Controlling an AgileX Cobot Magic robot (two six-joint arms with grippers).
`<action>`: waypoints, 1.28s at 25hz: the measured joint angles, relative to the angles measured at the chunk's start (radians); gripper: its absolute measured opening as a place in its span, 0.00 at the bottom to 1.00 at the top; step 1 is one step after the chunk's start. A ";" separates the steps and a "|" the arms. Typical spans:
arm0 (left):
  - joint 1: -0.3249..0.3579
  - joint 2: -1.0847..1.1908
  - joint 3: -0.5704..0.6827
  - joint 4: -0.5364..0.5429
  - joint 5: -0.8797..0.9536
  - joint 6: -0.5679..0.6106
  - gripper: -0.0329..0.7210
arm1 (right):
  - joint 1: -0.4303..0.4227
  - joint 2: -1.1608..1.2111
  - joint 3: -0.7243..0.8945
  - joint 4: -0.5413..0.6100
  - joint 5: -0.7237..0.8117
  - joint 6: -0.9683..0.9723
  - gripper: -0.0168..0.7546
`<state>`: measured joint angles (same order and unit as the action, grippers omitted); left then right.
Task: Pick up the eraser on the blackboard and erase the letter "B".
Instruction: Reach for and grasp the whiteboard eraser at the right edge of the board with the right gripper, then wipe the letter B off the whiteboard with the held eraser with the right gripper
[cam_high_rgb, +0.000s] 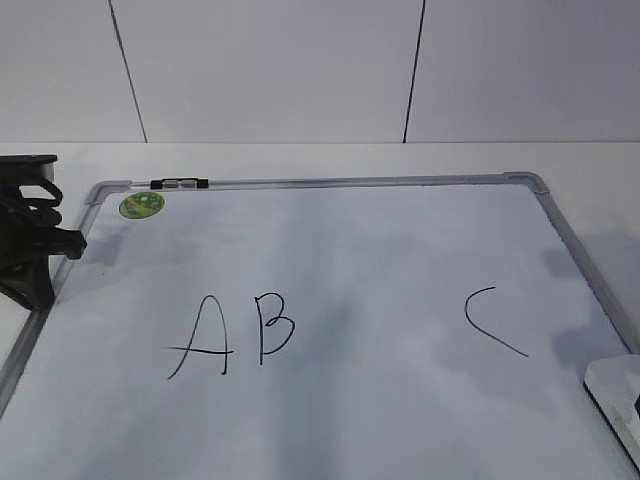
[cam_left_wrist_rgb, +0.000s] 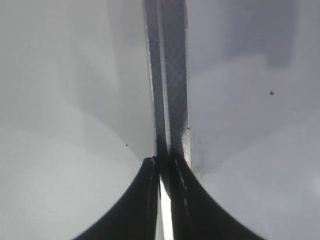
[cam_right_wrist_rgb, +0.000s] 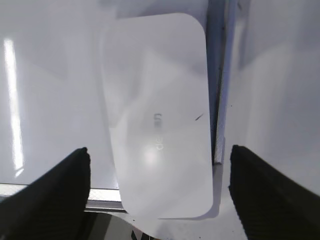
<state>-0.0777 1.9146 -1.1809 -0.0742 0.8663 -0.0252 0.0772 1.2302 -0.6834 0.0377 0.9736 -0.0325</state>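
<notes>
The flat white plastic eraser (cam_right_wrist_rgb: 157, 115) with rounded corners and faint grey print lies on the large white dry-erase board (cam_high_rgb: 400, 250) at its right edge, against the silver-grey frame. The right gripper (cam_right_wrist_rgb: 159, 185) hangs over it, black fingers spread wide, not touching. The thin black handwritten letter "B" (cam_high_rgb: 275, 328) stands intact. The left gripper (cam_left_wrist_rgb: 164, 195) is pressed closed over the frame.
</notes>
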 joint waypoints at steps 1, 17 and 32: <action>0.000 0.000 0.000 0.000 0.000 0.000 0.07 | 0.000 0.017 0.000 -0.001 -0.008 -0.002 0.90; 0.000 0.000 0.000 -0.002 0.000 0.000 0.07 | 0.000 0.223 -0.045 -0.002 -0.027 -0.004 0.90; 0.000 0.000 0.000 -0.002 0.000 0.000 0.07 | 0.000 0.284 -0.047 0.006 -0.029 -0.004 0.87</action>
<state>-0.0777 1.9146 -1.1809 -0.0763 0.8663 -0.0252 0.0772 1.5140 -0.7306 0.0441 0.9442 -0.0364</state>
